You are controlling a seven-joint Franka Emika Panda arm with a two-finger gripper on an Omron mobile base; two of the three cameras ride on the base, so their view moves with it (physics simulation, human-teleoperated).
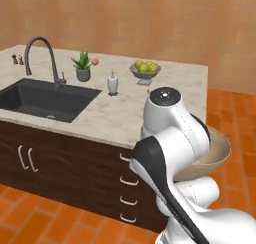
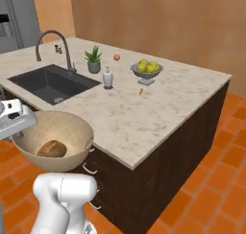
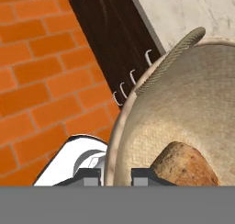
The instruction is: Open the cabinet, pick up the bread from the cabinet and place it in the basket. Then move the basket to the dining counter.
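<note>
The jaws [image 3: 115,175] are clenched on the rim of the basket [image 2: 67,132], held off the floor just beside the near edge of the dining counter [image 2: 144,113]. The bread [image 2: 52,148] lies inside the basket, low on its left.

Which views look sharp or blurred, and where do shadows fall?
Left base view: slightly soft throughout, the arm hides much of the basket. Right base view: even light, bread lies in the shaded bowl. Hand view: crisp, gripper pinches the rim.
</note>
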